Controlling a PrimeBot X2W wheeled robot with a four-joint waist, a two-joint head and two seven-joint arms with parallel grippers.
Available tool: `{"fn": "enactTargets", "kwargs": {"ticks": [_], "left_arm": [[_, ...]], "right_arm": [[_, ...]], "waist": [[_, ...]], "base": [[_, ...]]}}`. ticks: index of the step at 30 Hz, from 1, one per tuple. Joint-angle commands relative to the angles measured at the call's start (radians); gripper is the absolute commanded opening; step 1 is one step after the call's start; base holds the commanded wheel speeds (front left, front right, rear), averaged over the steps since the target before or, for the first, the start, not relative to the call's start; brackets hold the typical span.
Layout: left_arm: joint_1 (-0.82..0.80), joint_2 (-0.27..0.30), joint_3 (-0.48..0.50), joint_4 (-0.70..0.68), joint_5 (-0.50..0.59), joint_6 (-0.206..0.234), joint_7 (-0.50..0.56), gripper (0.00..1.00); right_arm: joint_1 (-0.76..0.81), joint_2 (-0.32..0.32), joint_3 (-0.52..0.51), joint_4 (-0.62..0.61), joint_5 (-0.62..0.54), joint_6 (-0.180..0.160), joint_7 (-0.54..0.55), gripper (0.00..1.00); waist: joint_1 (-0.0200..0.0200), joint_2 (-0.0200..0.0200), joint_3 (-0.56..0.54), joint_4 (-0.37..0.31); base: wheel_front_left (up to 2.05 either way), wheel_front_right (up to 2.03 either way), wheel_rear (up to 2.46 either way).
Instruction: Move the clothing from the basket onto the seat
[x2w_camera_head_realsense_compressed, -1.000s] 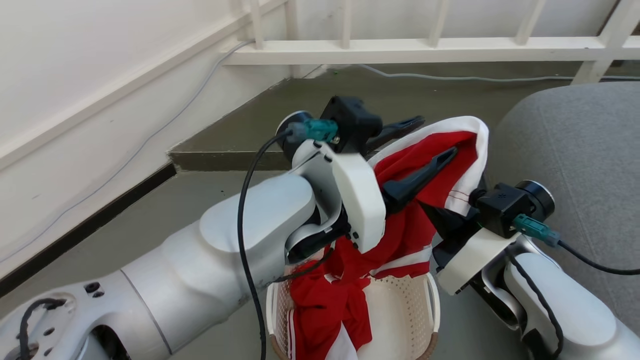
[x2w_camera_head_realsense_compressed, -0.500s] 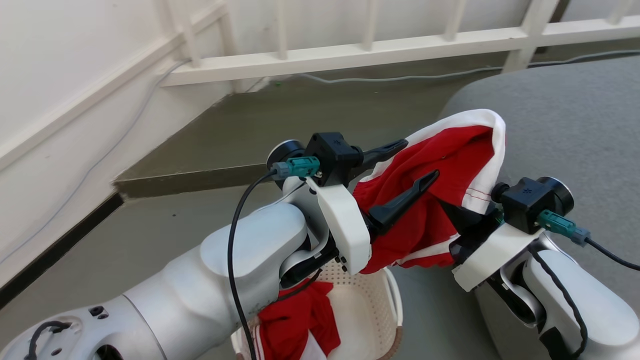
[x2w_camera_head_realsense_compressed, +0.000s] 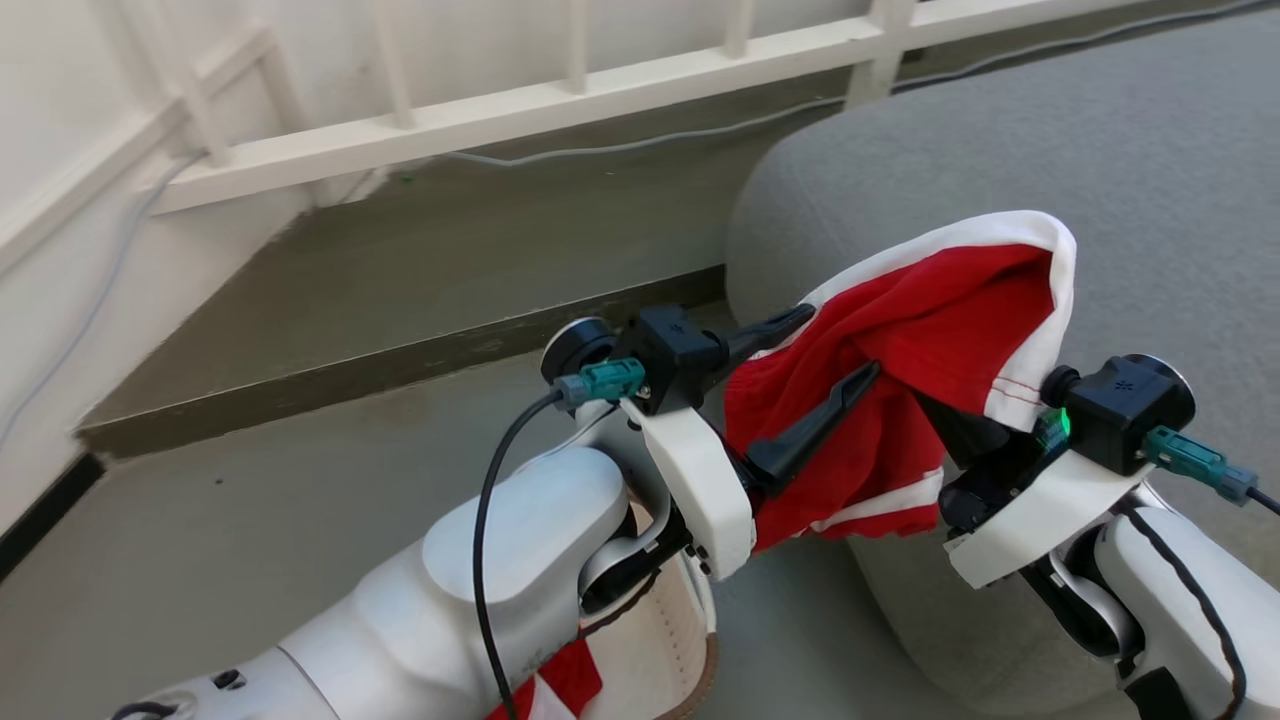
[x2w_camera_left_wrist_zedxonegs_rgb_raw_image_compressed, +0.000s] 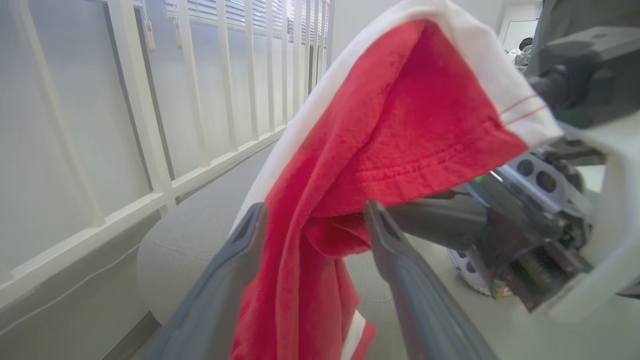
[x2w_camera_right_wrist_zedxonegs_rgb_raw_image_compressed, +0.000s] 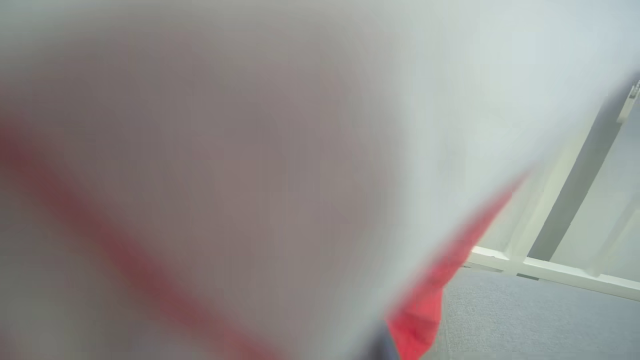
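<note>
Head view: the camera has swung toward the sofa (x2w_camera_head_realsense_compressed: 1000, 150). The red garment (x2w_camera_head_realsense_compressed: 930, 320) trailed into the basket (x2w_camera_head_realsense_compressed: 700, 660) a second ago; its bulk now hangs at the sofa's edge, pinched by the closed right pincer (x2w_camera_head_realsense_compressed: 965, 435).

Left wrist view: the left pincer (x2w_camera_left_wrist_zedxonegs_rgb_raw_image_compressed: 315, 207) stands wide, straddling a fold.

Right wrist view: blurred fabric covers the lens.

Laying it down looks next.

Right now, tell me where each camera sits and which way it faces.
Head view: on the head, facing down at the clothing beside the seat; left gripper and right gripper show.
Left wrist view: along its own open fingers, clothing hanging between them.
Right wrist view: lens blurred by clothing; railing beyond.
All three share clothing and railing.
</note>
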Motion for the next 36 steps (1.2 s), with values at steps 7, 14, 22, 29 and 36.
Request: {"fn": "enactTargets", "kwargs": {"ticks": [7, 14, 22, 29, 36], "left_arm": [[0.042, -0.023, 0.106, 0.001, 0.095, -0.007, -0.010, 1.00], [0.068, -0.041, 0.143, 0.024, 0.167, -0.007, -0.010, 1.00], [0.069, -0.043, 0.151, 0.006, 0.206, -0.007, -0.010, 1.00], [0.050, -0.044, 0.142, -0.019, 0.247, 0.007, -0.010, 1.00], [0.023, -0.044, 0.086, -0.047, 0.283, 0.056, -0.010, 1.00]], "right_arm": [[0.043, -0.053, -0.037, -0.083, 0.035, 0.004, -0.011, 0.00], [0.064, -0.092, -0.098, -0.131, 0.069, 0.004, -0.011, 0.00], [0.089, -0.121, -0.149, -0.169, 0.099, 0.004, -0.011, 0.00], [0.103, -0.145, -0.230, -0.204, 0.129, 0.004, -0.011, 0.00], [0.081, -0.177, -0.361, -0.205, 0.152, 0.004, -0.011, 0.00]], "waist": [[0.0000, 0.0000, 0.047, -0.098], [0.0000, 0.0000, 0.107, -0.144], [0.0000, 0.0000, 0.179, -0.167], [0.0000, 0.0000, 0.267, -0.155], [0.0000, 0.0000, 0.369, -0.127]], "base": [[0.00, 0.00, 0.00], [0.00, 0.00, 0.00], [0.00, 0.00, 0.00], [0.00, 0.00, 0.00], [0.00, 0.00, 0.00]]}}
